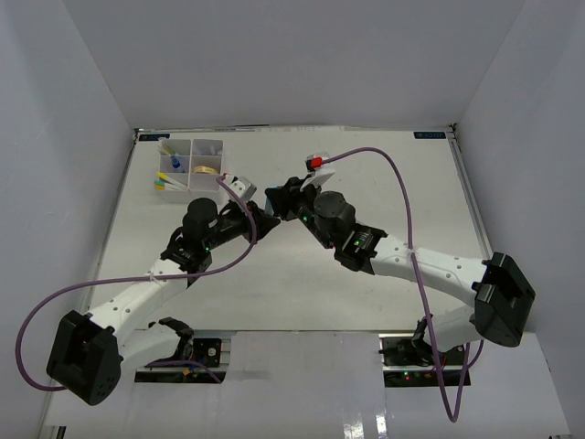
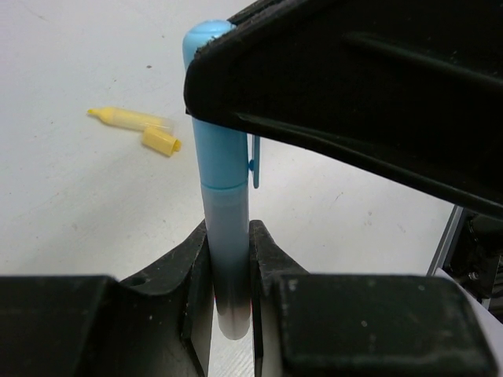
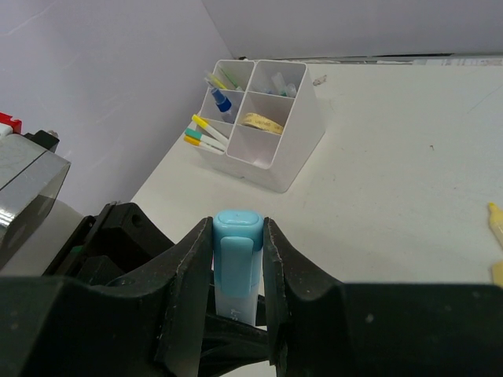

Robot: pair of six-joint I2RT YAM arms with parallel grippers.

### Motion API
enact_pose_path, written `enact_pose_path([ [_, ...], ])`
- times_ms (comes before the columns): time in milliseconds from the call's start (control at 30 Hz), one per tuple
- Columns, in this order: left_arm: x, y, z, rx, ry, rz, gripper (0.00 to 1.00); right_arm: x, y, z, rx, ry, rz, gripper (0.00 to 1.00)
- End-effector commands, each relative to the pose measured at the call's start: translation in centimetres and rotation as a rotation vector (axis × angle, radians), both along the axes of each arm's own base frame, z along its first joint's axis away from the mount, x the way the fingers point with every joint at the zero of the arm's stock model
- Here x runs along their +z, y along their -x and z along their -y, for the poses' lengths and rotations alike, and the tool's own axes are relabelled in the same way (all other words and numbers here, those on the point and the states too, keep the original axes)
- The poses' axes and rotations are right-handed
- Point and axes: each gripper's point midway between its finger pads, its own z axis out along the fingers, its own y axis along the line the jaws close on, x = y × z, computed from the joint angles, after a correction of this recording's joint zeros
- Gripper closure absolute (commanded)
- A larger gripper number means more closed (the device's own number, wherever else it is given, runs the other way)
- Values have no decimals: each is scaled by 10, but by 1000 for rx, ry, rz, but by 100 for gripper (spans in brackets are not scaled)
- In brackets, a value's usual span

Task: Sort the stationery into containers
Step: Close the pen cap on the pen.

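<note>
Fingers (image 2: 269, 259), 2 pairs, apparently pinching pen (image 2: 224, 181)

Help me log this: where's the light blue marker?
Mid-table in the top view, the light blue marker is held: barrel in the left gripper, cap in the right gripper.

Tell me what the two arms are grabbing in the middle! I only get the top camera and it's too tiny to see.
Observer: It's a light blue pen. The left gripper is shut on its lower barrel.
Operator: Is the other arm holding it too?
Observer: Yes. The right gripper is shut on the same pen, at the end with the clip.
Operator: Is anything else lying close by?
Observer: A yellow marker lies on the table just past the pen, with its yellow cap off and beside it.
</note>
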Motion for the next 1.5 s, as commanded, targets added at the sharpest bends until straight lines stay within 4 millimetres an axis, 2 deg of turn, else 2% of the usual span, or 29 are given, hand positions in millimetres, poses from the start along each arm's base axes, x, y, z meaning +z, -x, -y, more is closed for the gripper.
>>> enact_pose_path([
  [0,85,-2,-5,4,143,267,100,-76,26,-4,100,201,-160,92],
  [267,89,-6,-9,6,171,255,100,-107,41,-11,162,271,-229,92],
  [500,89,-13,-14,32,157,254,100,-123,51,-17,194,334,-268,92],
  [733,91,-25,-28,109,133,268,100,-141,59,-15,187,402,-323,92],
  [900,100,-28,-32,115,149,289,100,-147,68,-21,218,404,-341,92],
  [967,105,-29,-34,117,157,301,100,-154,72,-18,221,434,-364,92],
  [1200,125,-33,-33,115,175,351,100,-162,86,-21,277,443,-403,92],
  [1467,152,-38,-32,130,266,404,100,-170,93,-14,285,456,-422,92],
])
